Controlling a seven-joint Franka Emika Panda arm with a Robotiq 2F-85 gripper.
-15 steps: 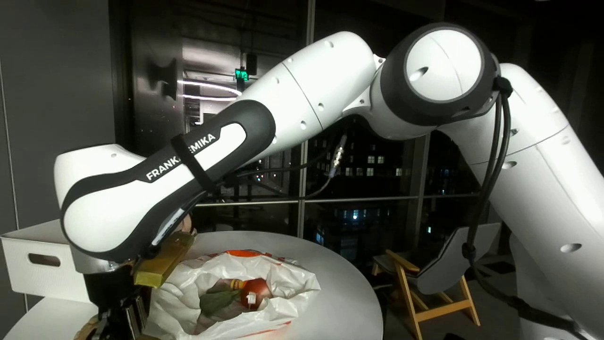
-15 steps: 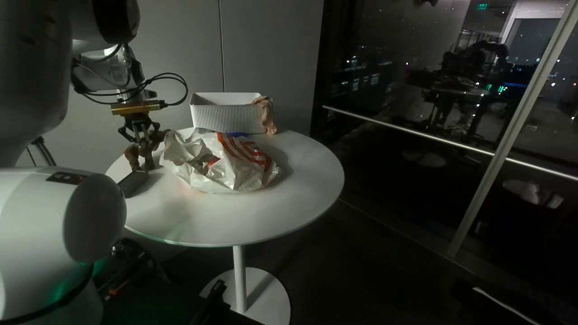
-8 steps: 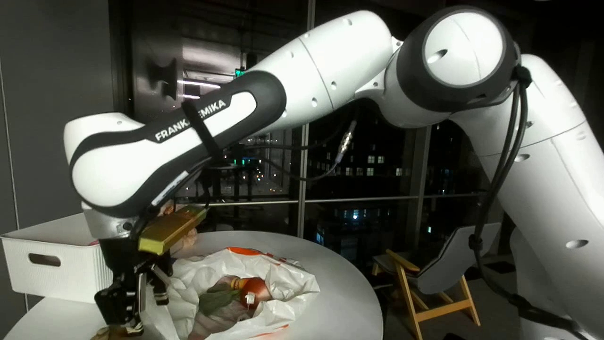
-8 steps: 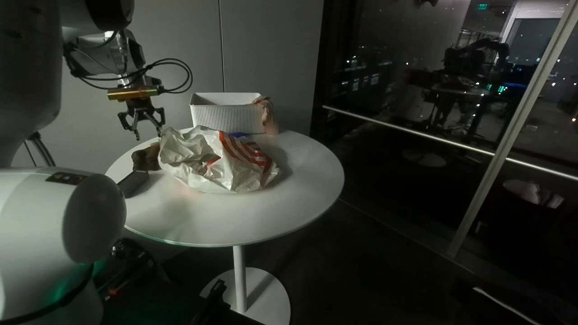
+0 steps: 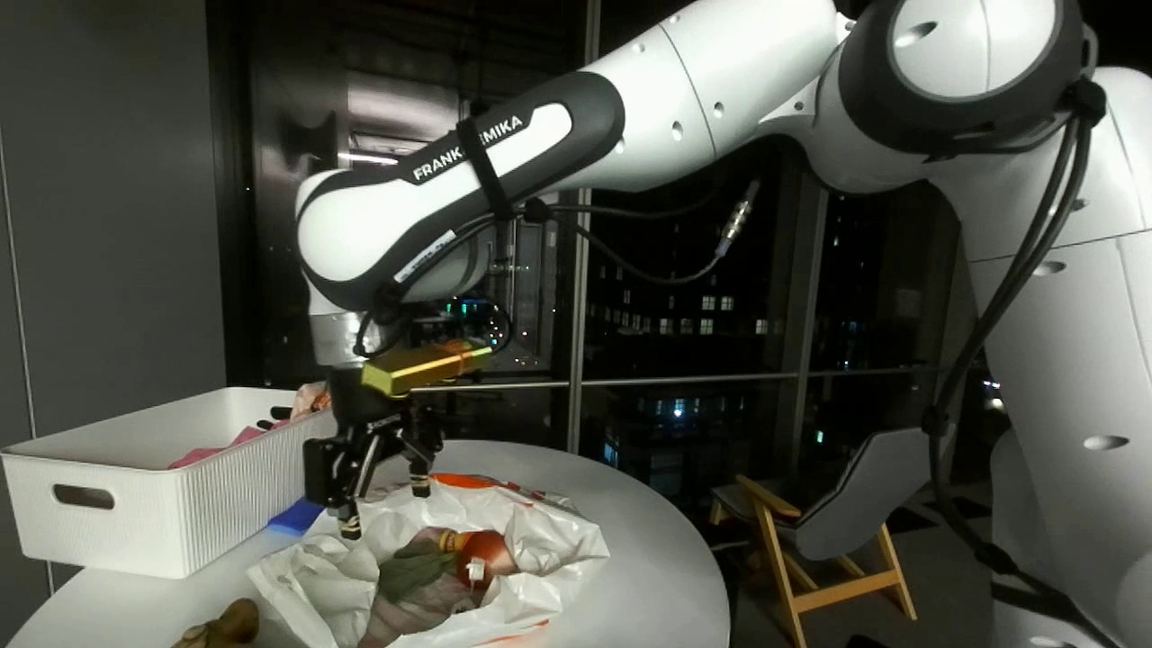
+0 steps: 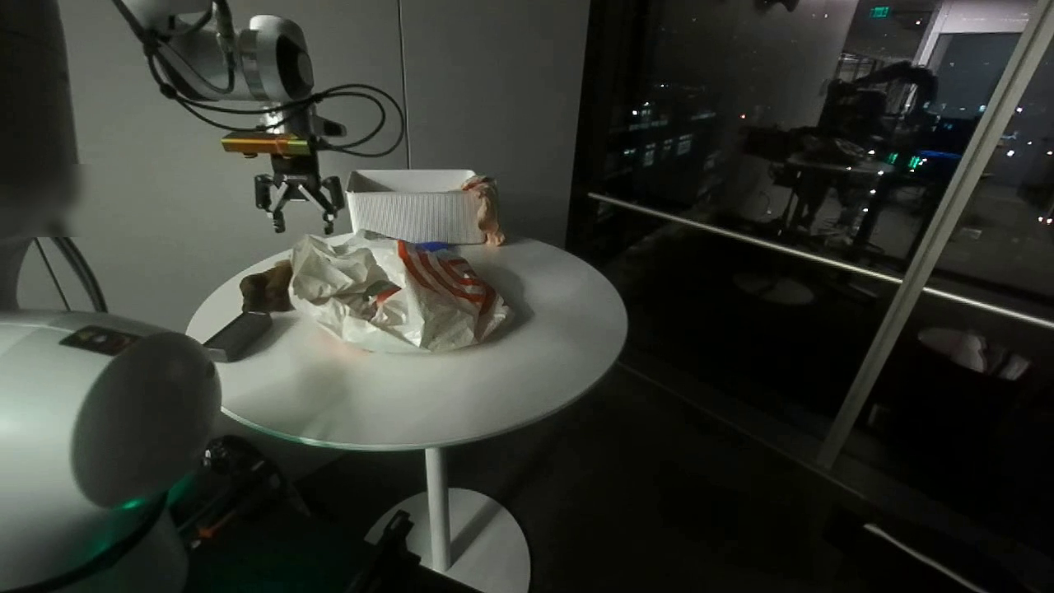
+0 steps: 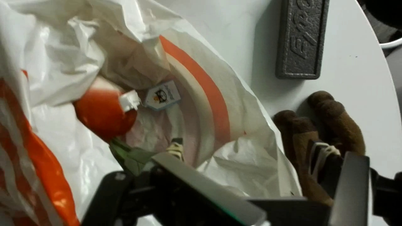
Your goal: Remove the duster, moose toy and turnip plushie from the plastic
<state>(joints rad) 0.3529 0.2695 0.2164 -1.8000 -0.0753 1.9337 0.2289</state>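
Gripper (image 5: 385, 507) stands empty, jaws apart. The turnip plushie (image 7: 105, 114) is best pinched by its body, clear of loose plastic (image 6: 428, 301).

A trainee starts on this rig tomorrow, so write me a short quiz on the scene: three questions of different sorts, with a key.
1. Name the task item lying in the plastic bag on the table.
2. True or false: the jaws are shut on the moose toy.
3. Where does the duster lie? (a) in the plastic bag; (b) on the table, outside the plastic bag; (c) inside the white basket.

Key: 1. The turnip plushie. 2. False: they are open. 3. b.
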